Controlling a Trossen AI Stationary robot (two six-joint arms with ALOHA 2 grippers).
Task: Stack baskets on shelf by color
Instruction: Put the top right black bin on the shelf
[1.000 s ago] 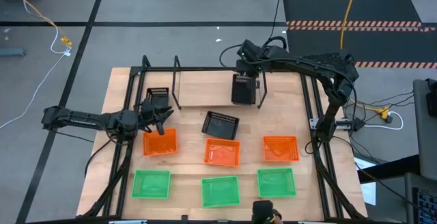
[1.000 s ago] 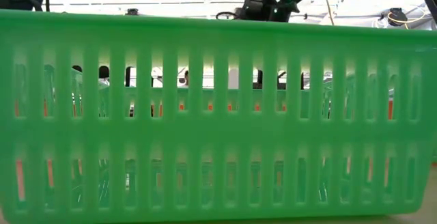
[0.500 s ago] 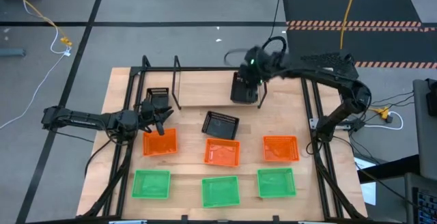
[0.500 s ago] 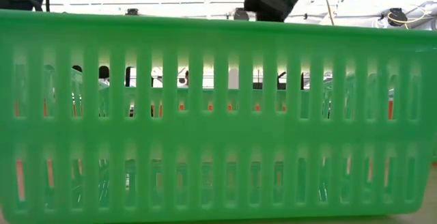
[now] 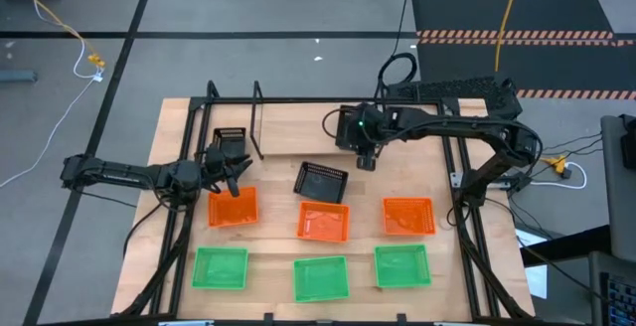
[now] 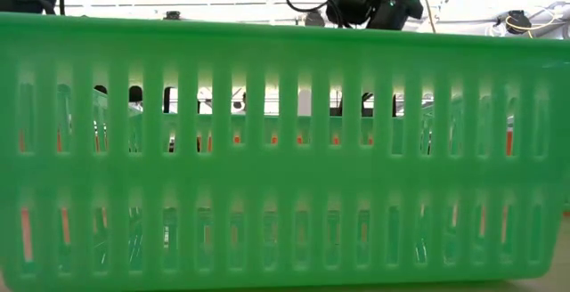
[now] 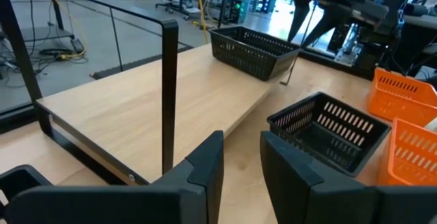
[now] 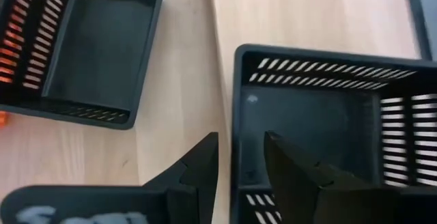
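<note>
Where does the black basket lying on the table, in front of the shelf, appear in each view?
High view: black basket, table centre.
Low view: not visible.
Left wrist view: lower right.
Right wrist view: upper left.
Landmark: the shelf edge beside it.

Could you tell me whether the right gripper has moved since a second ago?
Yes. The right gripper has drawn back from the shelf's far edge towards its near edge.
</note>
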